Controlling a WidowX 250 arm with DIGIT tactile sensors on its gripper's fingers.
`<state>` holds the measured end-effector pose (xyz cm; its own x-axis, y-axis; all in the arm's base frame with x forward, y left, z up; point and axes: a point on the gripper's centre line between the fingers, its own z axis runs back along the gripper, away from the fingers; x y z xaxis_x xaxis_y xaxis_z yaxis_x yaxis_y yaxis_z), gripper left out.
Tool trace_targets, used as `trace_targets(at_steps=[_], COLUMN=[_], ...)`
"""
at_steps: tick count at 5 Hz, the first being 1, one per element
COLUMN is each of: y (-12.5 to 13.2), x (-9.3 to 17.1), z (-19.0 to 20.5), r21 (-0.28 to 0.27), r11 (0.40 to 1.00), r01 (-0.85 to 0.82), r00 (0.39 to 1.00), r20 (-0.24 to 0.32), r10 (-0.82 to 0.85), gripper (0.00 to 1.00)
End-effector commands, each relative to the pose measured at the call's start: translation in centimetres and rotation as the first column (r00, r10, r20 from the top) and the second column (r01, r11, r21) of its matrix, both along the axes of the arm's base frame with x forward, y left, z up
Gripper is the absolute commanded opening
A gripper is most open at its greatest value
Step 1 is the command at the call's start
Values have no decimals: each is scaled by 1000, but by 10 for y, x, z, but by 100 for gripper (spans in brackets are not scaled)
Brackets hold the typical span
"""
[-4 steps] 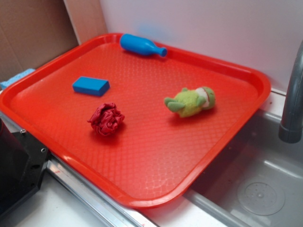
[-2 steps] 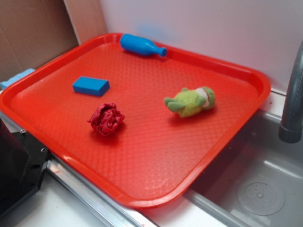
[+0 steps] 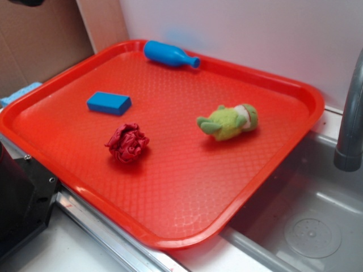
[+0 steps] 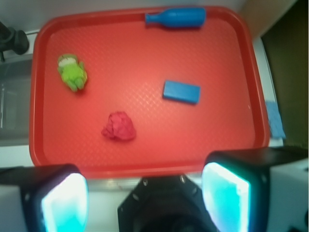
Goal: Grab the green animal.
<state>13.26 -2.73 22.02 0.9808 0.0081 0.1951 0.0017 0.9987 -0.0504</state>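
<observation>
Cyan-lit fingers (image 4: pixel 65 203) are seen spread wide apart, empty, the gripper (image 4: pixel 145 200) held high above the near rim of the red tray (image 4: pixel 145 166). The green animal (image 4: pixel 72 72) lies alone in the tray's far-left part, well apart from the red cloth ball (image 4: pixel 119 126); a descent centred squarely over its body is called for. Only the wrist view shows the fingers; the exterior view shows the animal (image 3: pixel 228 121) sideways on.

A red tray (image 3: pixel 295 90) holds a blue bottle (image 3: pixel 169 55) at its far edge, a blue block (image 3: pixel 109 103) (lying flat) left, and a dark red cloth ball (image 3: pixel 127 143) nearer.
</observation>
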Motion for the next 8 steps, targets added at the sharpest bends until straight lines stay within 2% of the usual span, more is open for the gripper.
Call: trace_targets(at_steps=[1,2,4,5,6,8], y=[-32,-51,-89,-106,-112,-118], x=[43,66,109,124,131,138], z=[-20,-37,-77,-103,-123,-160], r21=[-54,-84,-27,-23,12,12], r11=[987,977,973,962,961,957], r01=[152,196,230,272,276,291], r00=[981,971,963,957,958,957], r20=[129,154,152,108,77,16], r10=[-144,-182,-223,-268,-276,-291], gripper=[100,100,100,100,100,100])
